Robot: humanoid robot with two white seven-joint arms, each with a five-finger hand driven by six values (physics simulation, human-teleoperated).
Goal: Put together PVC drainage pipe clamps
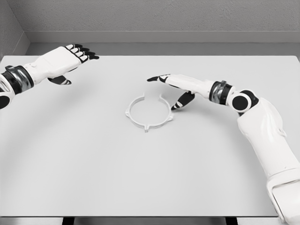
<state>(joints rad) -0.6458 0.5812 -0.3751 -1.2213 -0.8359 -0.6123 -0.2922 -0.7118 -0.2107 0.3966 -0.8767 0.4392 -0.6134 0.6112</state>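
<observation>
The table (pixel 93 178) fills nearly the whole frame, a plain pale slab, with a grey wall (pixel 154 16) behind it along the top edge.

My right arm (pixel 267 136) comes in from the lower right corner and reaches up toward the middle. My left arm (pixel 18 79) enters at the upper left edge and shows only its forearm and wrist.

My right hand (pixel 180 86) sits just right of centre, palm down. Its fingers (pixel 157 78) are apart and relaxed, stretched toward the left and gripping nothing; the thumb hangs down toward the table, its dark tip just beside the clamp's right edge. I cannot tell whether it touches.

My left hand (pixel 63 61) hovers in the upper left, well apart from the clamp. Its fingers (pixel 86 52) lie straight, side by side, pointing right, with the thumb below them; they hold nothing.

The clamp (pixel 149 112) lies flat on the table at the centre of the frame. It is a thin white ring with small tabs sticking out around its rim, and the bare table shows through its middle, so the ring encloses nothing.
</observation>
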